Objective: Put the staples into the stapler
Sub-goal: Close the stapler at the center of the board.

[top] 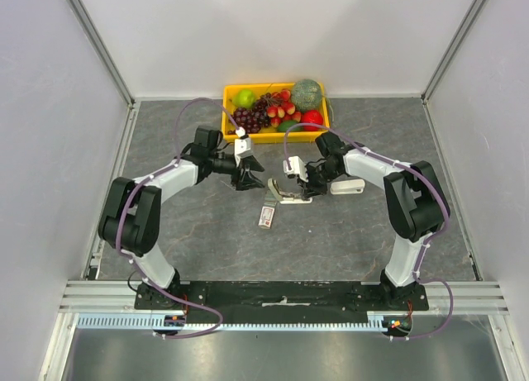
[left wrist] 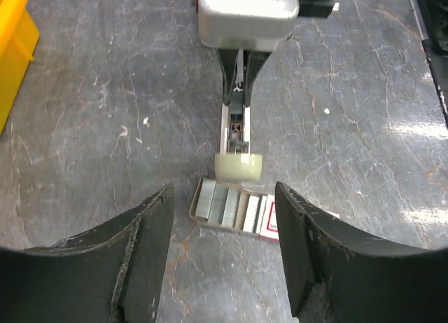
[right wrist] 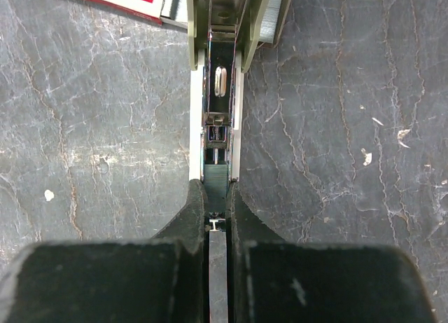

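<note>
The left jaws are spread partway with nothing gripped, and the staples (left wrist: 231,209) are found right ahead of them, parked at the rounded tip of the stapler (left wrist: 235,120), so this arm's the nearer one. The box is laid crosswise to the stapler, silvery strips exposed at one end. The right jaws are pinched shut at the stapler's other end; what's nipped can't really be told.

A grey marbled table (top: 207,249) carries a yellow bin (top: 233,90) of fruit (top: 307,93) at the middle of its far edge. Near its centre lie an opened stapler (top: 291,197), the staples box (top: 267,216) just beside its front end, and a white second stapler (top: 348,187) toward the right edge
</note>
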You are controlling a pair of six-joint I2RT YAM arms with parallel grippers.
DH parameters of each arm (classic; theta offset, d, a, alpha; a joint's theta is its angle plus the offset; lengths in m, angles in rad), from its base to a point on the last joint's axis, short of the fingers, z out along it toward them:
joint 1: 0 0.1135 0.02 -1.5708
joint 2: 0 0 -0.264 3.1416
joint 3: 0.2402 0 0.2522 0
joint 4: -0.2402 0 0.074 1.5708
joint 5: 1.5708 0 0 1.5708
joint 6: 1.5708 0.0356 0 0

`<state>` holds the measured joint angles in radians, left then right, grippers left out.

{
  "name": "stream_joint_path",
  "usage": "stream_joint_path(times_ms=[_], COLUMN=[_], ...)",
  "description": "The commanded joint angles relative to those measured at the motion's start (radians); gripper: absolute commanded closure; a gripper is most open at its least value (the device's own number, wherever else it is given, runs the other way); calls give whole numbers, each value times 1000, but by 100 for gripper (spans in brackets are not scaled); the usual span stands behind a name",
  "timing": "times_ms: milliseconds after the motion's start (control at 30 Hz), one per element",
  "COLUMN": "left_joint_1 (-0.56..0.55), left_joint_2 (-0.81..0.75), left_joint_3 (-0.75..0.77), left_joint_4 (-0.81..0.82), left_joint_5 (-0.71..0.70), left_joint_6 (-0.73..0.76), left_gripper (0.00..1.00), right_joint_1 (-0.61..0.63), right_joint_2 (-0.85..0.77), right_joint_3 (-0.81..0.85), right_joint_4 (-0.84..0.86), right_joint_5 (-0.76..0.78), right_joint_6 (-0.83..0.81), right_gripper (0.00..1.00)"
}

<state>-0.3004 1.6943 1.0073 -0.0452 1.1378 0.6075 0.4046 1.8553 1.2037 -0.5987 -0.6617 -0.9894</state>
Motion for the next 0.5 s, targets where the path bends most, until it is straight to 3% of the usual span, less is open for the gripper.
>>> stream_joint_path(times_ms=[0,300,367,467], left_joint_1=[-52,-95,-98,-108], left_joint_2=[27,74,82,93], left_joint_3=[57,100,111,129], left_joint_4=[-18,-125,-143,-168], left_joint_5=[-44,-39,-44,-53], left_joint_6=[104,182,190,199], left_gripper=[35,44,58,71], right_joint_1=[11,11,11,8], right_joint_2=[-21,-25,-28,-25], right_joint_3=[-12,-26,-30,-30], right_joint_4=[-38,-13,-4,0], right_joint_5=[-41,-27,-26,-16], right_joint_6=[-46,-26,-26,-22], right_gripper=[100,100,100,100])
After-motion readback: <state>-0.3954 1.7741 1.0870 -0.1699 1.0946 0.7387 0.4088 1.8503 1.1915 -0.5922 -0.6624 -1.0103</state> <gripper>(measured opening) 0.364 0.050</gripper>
